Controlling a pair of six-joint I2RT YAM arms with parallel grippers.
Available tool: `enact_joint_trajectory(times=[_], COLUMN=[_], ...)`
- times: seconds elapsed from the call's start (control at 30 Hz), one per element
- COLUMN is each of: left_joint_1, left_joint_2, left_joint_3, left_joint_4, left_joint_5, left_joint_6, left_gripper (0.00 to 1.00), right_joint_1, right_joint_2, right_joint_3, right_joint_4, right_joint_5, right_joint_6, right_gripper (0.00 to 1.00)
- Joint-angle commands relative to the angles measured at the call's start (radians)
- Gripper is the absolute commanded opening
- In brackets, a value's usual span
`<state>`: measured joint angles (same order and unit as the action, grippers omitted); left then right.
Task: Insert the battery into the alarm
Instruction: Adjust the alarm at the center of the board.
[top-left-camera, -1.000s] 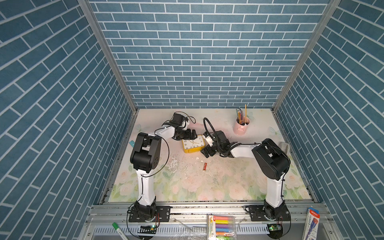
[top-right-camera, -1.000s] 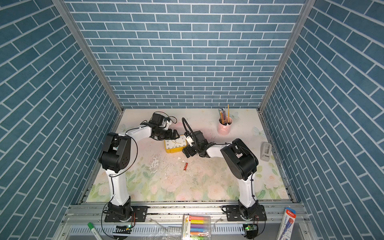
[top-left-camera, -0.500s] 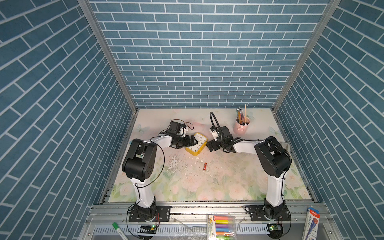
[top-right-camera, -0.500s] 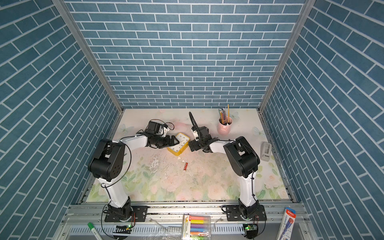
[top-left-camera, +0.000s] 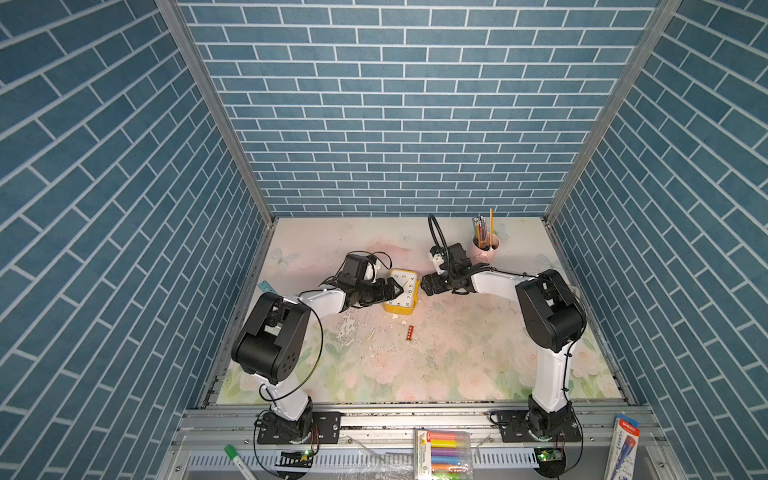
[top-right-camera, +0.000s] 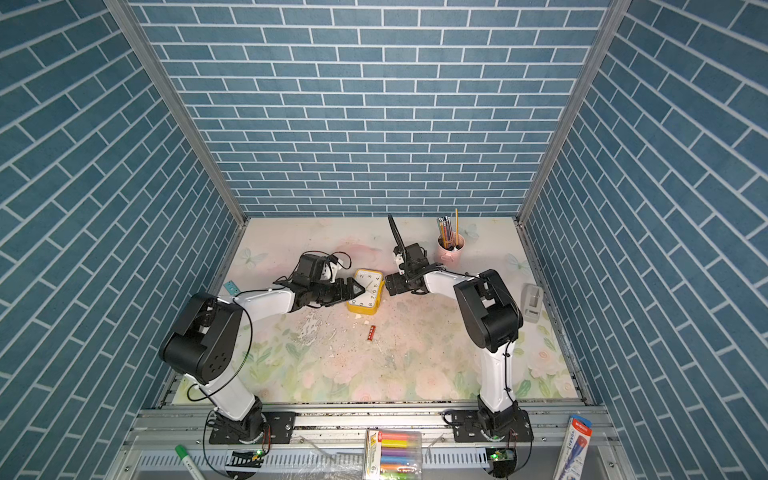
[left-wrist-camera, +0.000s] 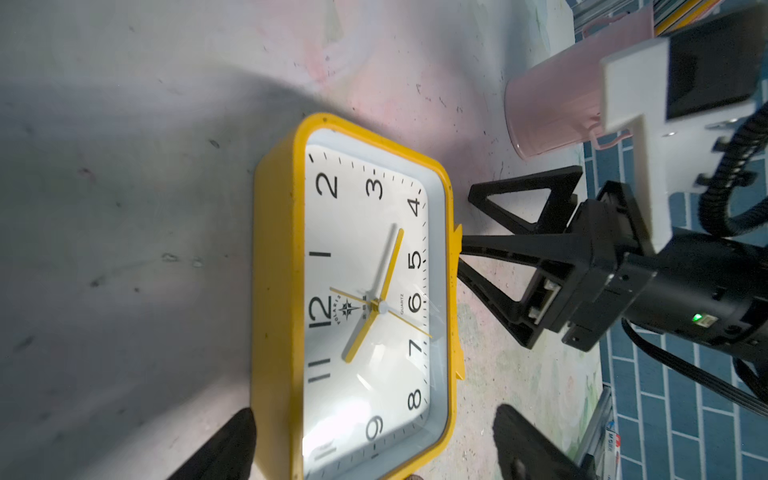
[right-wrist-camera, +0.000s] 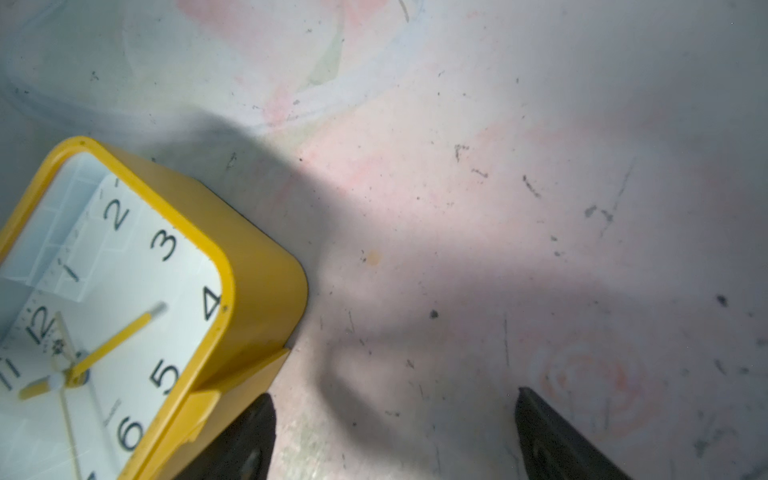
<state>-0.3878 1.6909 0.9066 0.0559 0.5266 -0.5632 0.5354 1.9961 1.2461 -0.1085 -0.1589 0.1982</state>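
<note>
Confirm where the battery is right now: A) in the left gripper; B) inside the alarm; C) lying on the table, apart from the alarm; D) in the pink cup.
C: in both top views the battery lies on the table, apart from the alarm.

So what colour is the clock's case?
The clock has a yellow case around a white dial with black numerals; clearest in the left wrist view.
</note>
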Motion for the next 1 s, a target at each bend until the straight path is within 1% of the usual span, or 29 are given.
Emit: enact_joint_trajectory(times=[0.0,0.1,0.17,0.27,0.4,0.43,0.53,0.63,0.77,0.87,0.97], left_joint_1=[0.006,0.009,0.011,0.014,0.015,0.015,0.014,0.011,0.005,-0.001,-0.02], left_joint_2=[-0.059,-0.076,-0.077,-0.073,-0.021,-0.011,0.013,0.043,0.063,0.085,0.106], left_joint_3=[0.028,0.074,0.096,0.097,0.109,0.107,0.092,0.095,0.087,0.08,0.087], left_joint_4=[-0.089,-0.22,-0.278,-0.3,-0.337,-0.335,-0.299,-0.293,-0.275,-0.247,-0.234], left_joint_5=[-0.101,-0.183,-0.216,-0.222,-0.225,-0.225,-0.205,-0.19,-0.18,-0.145,-0.129], left_joint_6=[0.043,0.099,0.142,0.163,0.169,0.17,0.163,0.161,0.162,0.154,0.151], left_gripper=[0.83,0.73,0.65,0.53,0.36,0.34,0.31,0.28,0.27,0.27,0.26], right_joint_1=[-0.012,-0.009,-0.005,0.013,0.048,0.053,0.073,0.094,0.111,0.115,0.12], right_joint_2=[-0.032,-0.046,-0.052,-0.065,-0.068,-0.068,-0.068,-0.068,-0.071,-0.083,-0.094], right_joint_3=[-0.041,-0.074,-0.092,-0.115,-0.121,-0.123,-0.127,-0.127,-0.123,-0.125,-0.124], right_joint_4=[-0.107,-0.105,-0.098,-0.088,-0.086,-0.086,-0.083,-0.075,-0.068,-0.065,-0.057], right_joint_5=[-0.032,-0.071,-0.084,-0.081,-0.096,-0.093,-0.097,-0.121,-0.145,-0.16,-0.169], right_joint_6=[0.078,0.115,0.13,0.131,0.134,0.133,0.142,0.147,0.154,0.159,0.164], right_gripper=[0.84,0.75,0.68,0.6,0.47,0.44,0.3,0.22,0.15,0.11,0.09])
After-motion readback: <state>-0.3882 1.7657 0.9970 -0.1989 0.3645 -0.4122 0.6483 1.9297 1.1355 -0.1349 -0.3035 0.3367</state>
